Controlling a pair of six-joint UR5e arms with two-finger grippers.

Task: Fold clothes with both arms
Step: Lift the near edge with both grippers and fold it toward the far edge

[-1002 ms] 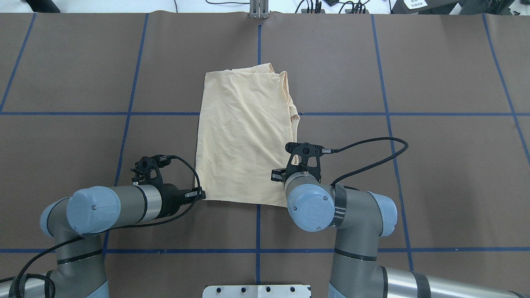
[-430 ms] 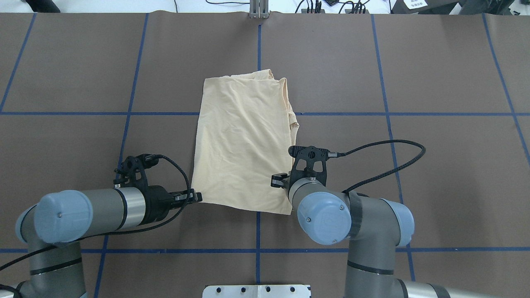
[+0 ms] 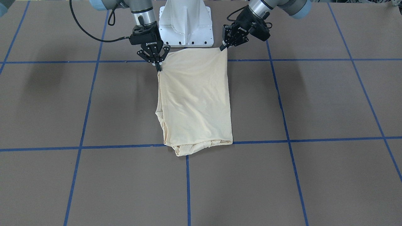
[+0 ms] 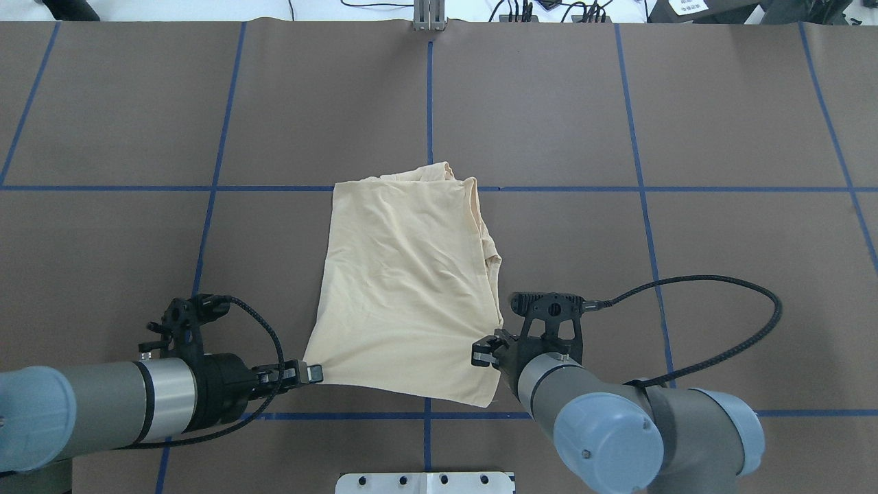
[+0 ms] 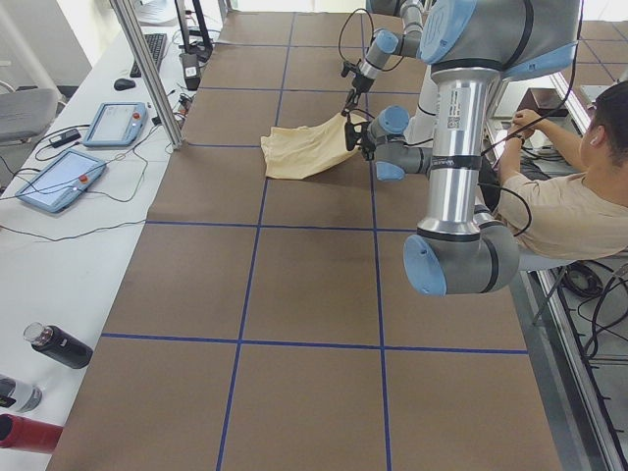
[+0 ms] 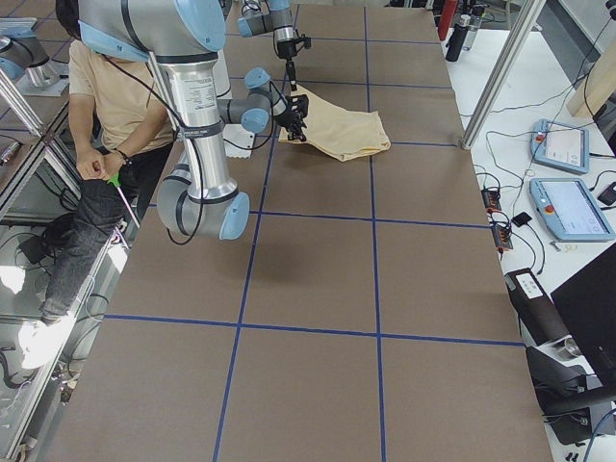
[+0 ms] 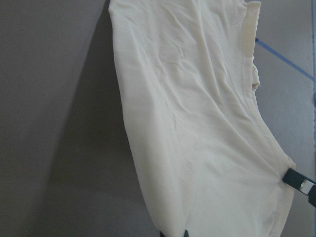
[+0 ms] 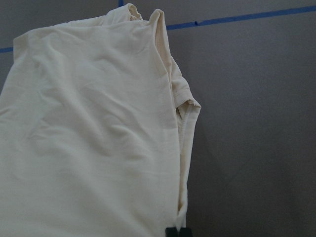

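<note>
The cream-yellow shirt (image 4: 405, 288) lies folded into a long strip on the brown table, plain side up; its print and neck label are hidden. It also shows in the front view (image 3: 194, 97). My left gripper (image 4: 312, 374) is shut on the shirt's near left corner, seen in the front view (image 3: 223, 47) and the left wrist view (image 7: 173, 233). My right gripper (image 4: 483, 353) is shut on the near right corner, seen in the front view (image 3: 159, 67) and the right wrist view (image 8: 177, 231). The near edge is stretched between them, slightly raised.
The white pedestal base (image 3: 185, 25) stands just behind the shirt's near edge. Blue tape lines (image 4: 429, 103) grid the table. An operator (image 5: 579, 196) sits beside the robot. Control tablets (image 5: 59, 177) and bottles (image 5: 54, 345) lie on the side bench.
Both grippers have pulled back toward the robot's base, dragging the shirt with them. The shirt's far end has slid from well beyond the blue cross line to about that line.
</note>
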